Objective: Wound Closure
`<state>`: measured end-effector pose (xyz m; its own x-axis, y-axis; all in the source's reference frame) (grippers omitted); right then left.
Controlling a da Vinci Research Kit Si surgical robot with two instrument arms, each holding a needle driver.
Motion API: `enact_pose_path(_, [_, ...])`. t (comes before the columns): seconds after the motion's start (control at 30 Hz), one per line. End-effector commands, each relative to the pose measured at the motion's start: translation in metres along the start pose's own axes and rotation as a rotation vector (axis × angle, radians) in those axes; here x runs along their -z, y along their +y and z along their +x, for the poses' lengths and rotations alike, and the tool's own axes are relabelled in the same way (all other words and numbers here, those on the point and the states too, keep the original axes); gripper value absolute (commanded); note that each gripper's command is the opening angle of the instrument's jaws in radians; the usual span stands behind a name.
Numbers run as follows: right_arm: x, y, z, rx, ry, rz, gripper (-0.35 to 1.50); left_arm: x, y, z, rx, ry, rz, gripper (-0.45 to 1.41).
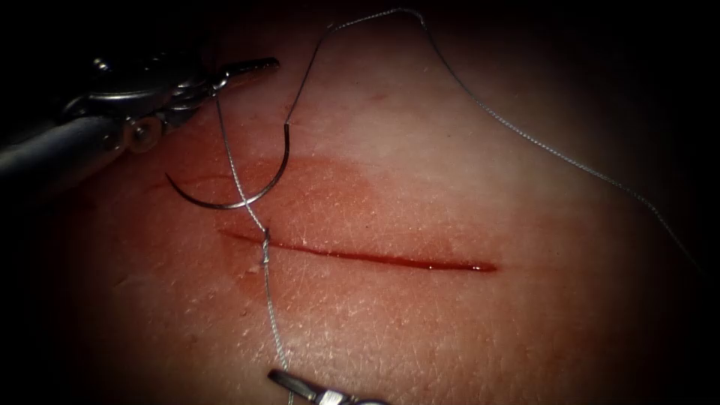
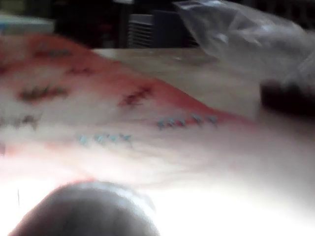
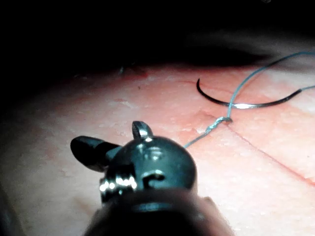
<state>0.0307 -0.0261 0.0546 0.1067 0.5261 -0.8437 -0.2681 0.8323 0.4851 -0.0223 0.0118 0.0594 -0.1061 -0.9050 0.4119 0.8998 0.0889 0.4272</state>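
My left tool [image 1: 247,71], upper left, jaws closed on the thread [image 1: 232,165]. Needle [image 1: 240,191] lies free on the tissue [image 1: 450,187], above the cut [image 1: 360,257], held by nobody. Twisted throw sits at the cut's left end. My right tool [image 1: 300,386], below, grips the other strand. Judgement: knot-tying stage; snugging needs even, opposed tension.

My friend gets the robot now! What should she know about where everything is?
Left gripper: shut on the thread, above the cut.
Right gripper: shut on the thread's other strand, below the cut.
Needle: lying free on the tissue above the cut's left end, held by neither tool, not in the tissue.
Done: one stitch crosses the cut near its left end, with a twisted knot there.
Left: the cut to the right of the knot is open.
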Motion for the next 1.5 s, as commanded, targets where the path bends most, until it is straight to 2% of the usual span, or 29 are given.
enact_pose_path(0.03, [-0.0005, 0.0004, 0.0010, 0.005, 0.006, -0.001, 0.51, -0.0004, 0.0003, -0.0005, 0.133, -0.014, -0.004, 0.63])
enact_pose_path(0.07, [-0.0005, 0.0004, 0.0010, 0.005, 0.006, -0.001, 0.51, -0.0004, 0.0004, -0.0004, 0.150, -0.016, -0.003, 0.63])
enact_pose_path(0.13, [-0.0005, 0.0004, 0.0010, 0.005, 0.006, -0.001, 0.51, -0.0008, 0.0018, 0.0006, 0.285, -0.013, -0.024, 0.56])
enact_pose_path(0.2, [-0.0004, 0.0004, 0.0010, 0.005, 0.006, -0.001, 0.51, -0.0009, 0.0026, 0.0008, 0.329, 0.002, -0.034, 0.58])
enact_pose_path(0.3, [-0.0004, 0.0003, 0.0010, 0.005, 0.006, -0.001, 0.51, -0.0012, 0.0039, 0.0002, 0.333, 0.013, -0.061, 0.61])
enact_pose_path(0.37, [-0.0005, 0.0003, 0.0010, -0.001, 0.006, -0.001, 0.51, -0.0020, 0.0046, -0.0003, 0.336, 0.007, -0.070, 0.44])
enact_pose_path(0.47, [-0.0005, 0.0003, 0.0010, -0.001, 0.006, -0.001, 0.49, -0.0043, 0.0057, 0.0001, 0.332, 0.018, -0.097, 0.34])
enact_pose_path(0.57, [-0.0005, 0.0002, 0.0010, -0.001, 0.006, -0.001, 0.49, -0.0070, 0.0069, 0.0015, 0.367, 0.046, -0.103, 0.42])
enact_pose_path(0.63, [-0.0004, 0.0002, 0.0010, -0.001, 0.006, -0.001, 0.49, -0.0079, 0.0074, 0.0021, 0.388, 0.052, -0.084, 0.41])
enact_pose_path(0.77, [-0.0003, 0.0003, 0.0010, -0.001, 0.006, 0.000, 0.41, -0.0076, 0.0074, 0.0023, 0.395, 0.060, -0.079, 0.37])
enact_pose_path(0.93, [-0.0003, 0.0003, 0.0009, -0.007, 0.005, 0.000, 0.36, -0.0049, 0.0058, 0.0009, 0.409, 0.091, -0.087, 0.32])
enact_pose_path(0.97, [-0.0003, 0.0003, 0.0009, -0.006, 0.005, 0.000, 0.34, -0.0046, 0.0056, 0.0008, 0.417, 0.094, -0.089, 0.29])
enact_pose_path(1.07, [-0.0003, 0.0002, 0.0009, -0.006, 0.005, 0.000, 0.31, -0.0042, 0.0052, 0.0008, 0.422, 0.110, -0.072, -0.28])
enact_pose_path(1.13, [-0.0003, 0.0002, 0.0009, -0.006, 0.006, 0.000, 0.31, -0.0044, 0.0051, 0.0012, 0.427, 0.115, -0.059, -0.33])
enact_pose_path(1.23, [-0.0003, 0.0002, 0.0009, -0.006, 0.005, 0.000, 0.27, -0.0046, 0.0051, 0.0018, 0.437, 0.115, -0.062, -0.26])
enact_pose_path(1.3, [-0.0002, 0.0002, 0.0009, -0.006, 0.006, 0.001, 0.26, -0.0043, 0.0051, 0.0021, 0.479, 0.151, -0.092, -0.10])
enact_pose_path(1.37, [-0.0002, 0.0003, 0.0009, -0.006, 0.006, 0.001, 0.26, -0.0042, 0.0051, 0.0022, 0.492, 0.171, -0.106, -0.10])
enact_pose_path(1.4, [-0.0002, 0.0003, 0.0009, -0.006, 0.006, 0.001, 0.26, -0.0042, 0.0049, 0.0024, 0.532, 0.202, -0.095, 0.07])
enact_pose_path(1.5, [-0.0002, 0.0003, 0.0009, -0.006, 0.006, 0.001, 0.26, -0.0042, 0.0048, 0.0025, 0.530, 0.204, -0.091, 0.07])
